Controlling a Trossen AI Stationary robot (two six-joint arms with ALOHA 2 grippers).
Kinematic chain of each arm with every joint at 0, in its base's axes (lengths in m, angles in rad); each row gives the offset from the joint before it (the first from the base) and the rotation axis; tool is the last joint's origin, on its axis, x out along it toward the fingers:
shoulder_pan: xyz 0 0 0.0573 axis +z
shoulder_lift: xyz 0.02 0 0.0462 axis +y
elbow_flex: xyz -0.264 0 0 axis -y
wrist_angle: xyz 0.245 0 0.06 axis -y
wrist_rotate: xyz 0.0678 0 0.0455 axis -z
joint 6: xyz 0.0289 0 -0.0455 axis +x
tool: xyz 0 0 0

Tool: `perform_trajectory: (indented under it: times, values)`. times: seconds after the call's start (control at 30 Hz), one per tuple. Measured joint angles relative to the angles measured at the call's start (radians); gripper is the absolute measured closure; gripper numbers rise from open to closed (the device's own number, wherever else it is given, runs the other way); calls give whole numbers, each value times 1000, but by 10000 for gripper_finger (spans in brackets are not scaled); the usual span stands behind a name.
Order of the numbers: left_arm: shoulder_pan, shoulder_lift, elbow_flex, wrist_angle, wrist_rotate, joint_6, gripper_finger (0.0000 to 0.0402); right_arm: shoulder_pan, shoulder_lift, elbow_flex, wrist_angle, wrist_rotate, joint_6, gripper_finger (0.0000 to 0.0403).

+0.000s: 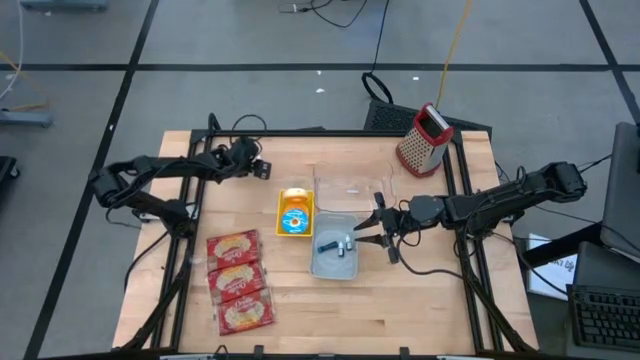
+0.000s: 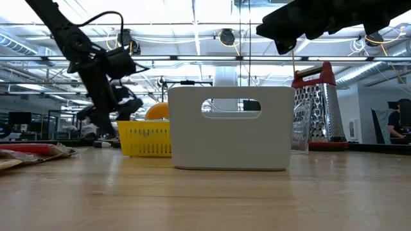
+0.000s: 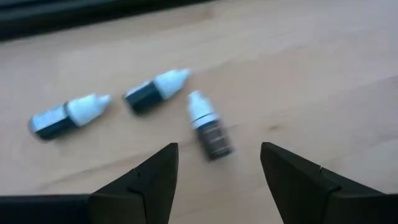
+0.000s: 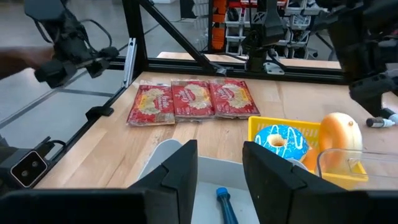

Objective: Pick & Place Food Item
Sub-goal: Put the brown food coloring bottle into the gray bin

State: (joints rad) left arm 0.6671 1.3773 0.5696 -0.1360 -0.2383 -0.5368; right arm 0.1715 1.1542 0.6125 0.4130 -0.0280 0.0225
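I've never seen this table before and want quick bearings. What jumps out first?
A yellow basket holding a blue-frosted doughnut sits mid-table beside a pale grey plastic bin, where the open right gripper hovers. Three red snack packets line the front left, and a red-handled metal grater stands at the back right.

**Your robot's body, up close**

You're looking at two dark, nearly black jointed arms, the left arm [image 1: 160,178] and the right arm [image 1: 500,200], each with black cables looping along its links. Behind the fingers, each wrist thickens into a blocky housing. The left gripper [image 3: 216,180] carries two matte dark fingers [image 3: 155,180], wedge-shaped with flat inner faces; the right gripper [image 4: 219,177] looks the same.
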Motion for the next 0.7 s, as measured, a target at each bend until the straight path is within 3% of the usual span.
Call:
perform_trajectory:
  times: [0.2, 0.4, 0.7]
  values:
    - [-25, 26, 74, 0, -7, -51, 172, 0, 0, 0, 1, 0, -8, 287]
    - [-40, 74, 77, -60, -128, -168, 172, 0, 0, 0, 1, 0, -1, 287]
    - [-69, 179, 77, -8, -161, -210, 172, 0, 0, 0, 24, 0, 0, 286]
